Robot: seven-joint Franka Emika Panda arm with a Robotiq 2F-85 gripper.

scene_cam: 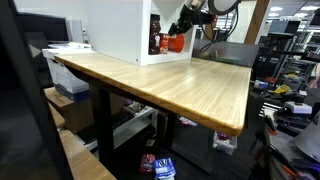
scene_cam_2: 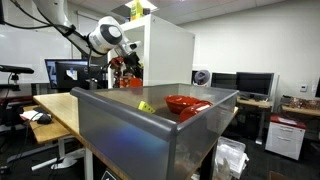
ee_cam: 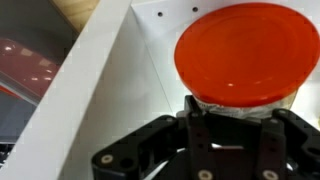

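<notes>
Orange-lidded jar (ee_cam: 238, 52) at shut claw (ee_cam: 232, 108), inside white cabinet (ee_cam: 105, 95)

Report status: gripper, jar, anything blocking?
Gripper shut, fingertips at orange-lidded jar; hold unconfirmed. Jar sits inside white cabinet. Cabinet wall close beside gripper.

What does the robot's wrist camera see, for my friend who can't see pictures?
A big round red lid fills the top of the wrist view, sitting inside a white box. Below it, the black gripper has its fingers closed together right under the lid. You cannot tell if it is pinching anything.
</notes>
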